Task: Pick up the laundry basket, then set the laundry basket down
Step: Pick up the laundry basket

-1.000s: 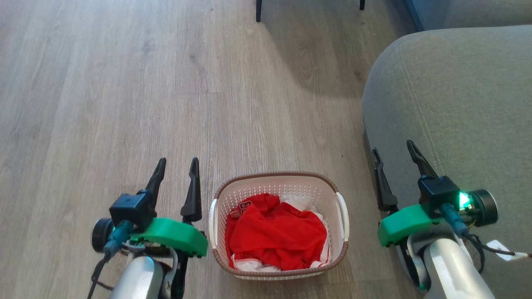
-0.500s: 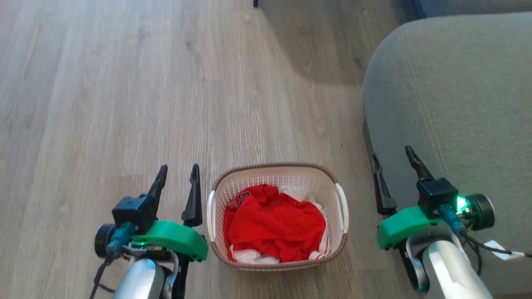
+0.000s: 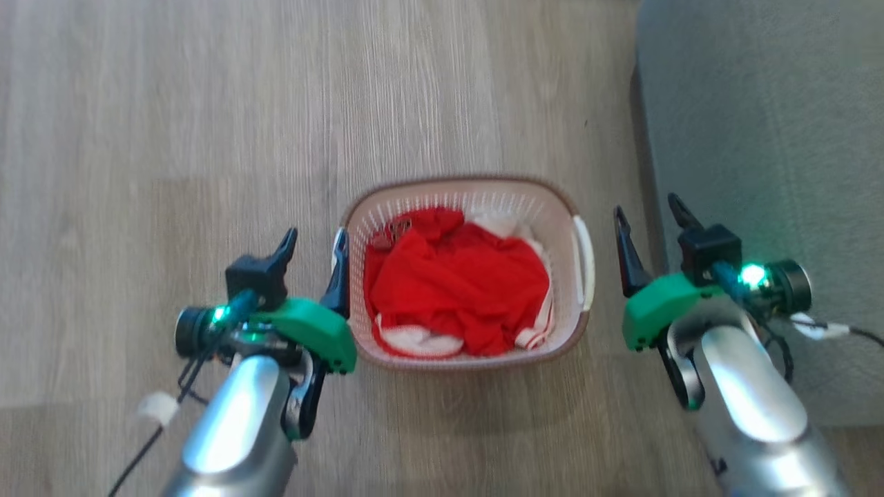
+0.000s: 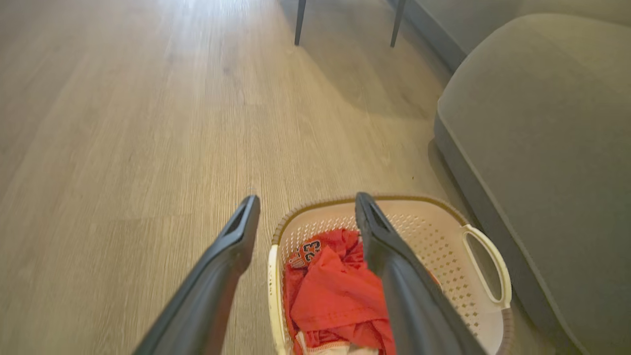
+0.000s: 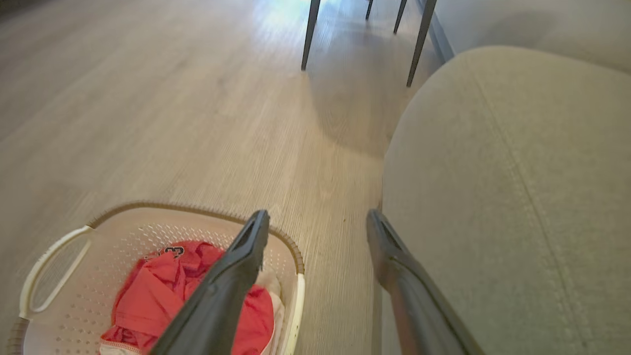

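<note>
The laundry basket stands on the wood floor, white and perforated with a brown rim, red and white clothes inside. My left gripper is open at its left side, inner finger close to the left handle. In the left wrist view the left gripper straddles the basket wall, one finger over the clothes. My right gripper is open just right of the right handle. In the right wrist view the right gripper has one finger over the basket.
A grey sofa runs along the right, close to the basket and my right arm; it is also in the sofa of the right wrist view. Dark chair legs stand far ahead. Open wood floor lies left and ahead.
The head camera has tipped down and closer, so the whole picture shifted. Both open grippers now sit nearer the basket's sides, the left one right by its handle.
</note>
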